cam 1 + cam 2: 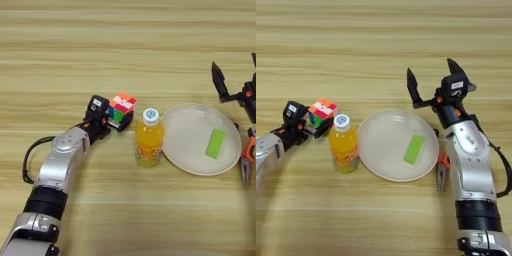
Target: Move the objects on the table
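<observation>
My left gripper is closing on the multicoloured puzzle cube left of centre; one black finger shows under the cube and the other is hidden behind it. Just right of the cube stands the orange-juice bottle, upright with its white cap on. The round cream plate lies right of the bottle, with the flat green block on its right half. My right gripper hangs open above the plate's far right rim, fingers spread wide and holding nothing. The orange-handled pliers lie by the plate's right edge, partly under my right forearm.
The wooden table fills the picture, with bare wood behind the objects and in front of them. A black cable loops off my left forearm.
</observation>
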Robot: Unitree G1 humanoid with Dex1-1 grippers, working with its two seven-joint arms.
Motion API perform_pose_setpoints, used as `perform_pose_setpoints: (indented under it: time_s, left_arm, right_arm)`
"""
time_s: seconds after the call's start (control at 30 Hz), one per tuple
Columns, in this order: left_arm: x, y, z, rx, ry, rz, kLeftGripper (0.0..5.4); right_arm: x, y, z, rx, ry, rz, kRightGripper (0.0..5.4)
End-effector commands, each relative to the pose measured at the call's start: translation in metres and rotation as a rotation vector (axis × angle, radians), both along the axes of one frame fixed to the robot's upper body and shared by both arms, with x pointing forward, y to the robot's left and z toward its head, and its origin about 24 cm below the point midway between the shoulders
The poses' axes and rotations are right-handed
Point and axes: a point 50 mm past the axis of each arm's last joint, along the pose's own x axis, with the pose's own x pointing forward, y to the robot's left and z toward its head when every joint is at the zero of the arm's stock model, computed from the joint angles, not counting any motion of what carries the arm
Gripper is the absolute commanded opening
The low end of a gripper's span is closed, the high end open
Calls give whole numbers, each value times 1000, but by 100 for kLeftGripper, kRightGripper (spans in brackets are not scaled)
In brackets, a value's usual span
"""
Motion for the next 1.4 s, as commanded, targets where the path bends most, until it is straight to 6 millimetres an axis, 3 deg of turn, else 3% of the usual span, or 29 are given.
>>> perform_pose_setpoints:
  time_s: [0.03,0.37,0.63,1.1,1.4]
  left_arm:
    - [4,0,4,14,-19,-2,431]
    - [3,0,4,12,-24,-6,334]
    - [4,-1,17,-12,-80,-28,328]
    - [19,19,80,-9,-279,-117,328]
    - [23,21,117,5,-379,-212,328]
  right_arm:
    - [1,-1,0,2,2,2,540]
    - [0,-1,0,2,1,-1,540]
    - [1,-2,0,2,1,-1,540]
    - [2,-3,3,-12,-6,0,540]
    - [3,1,10,-55,-17,59,540]
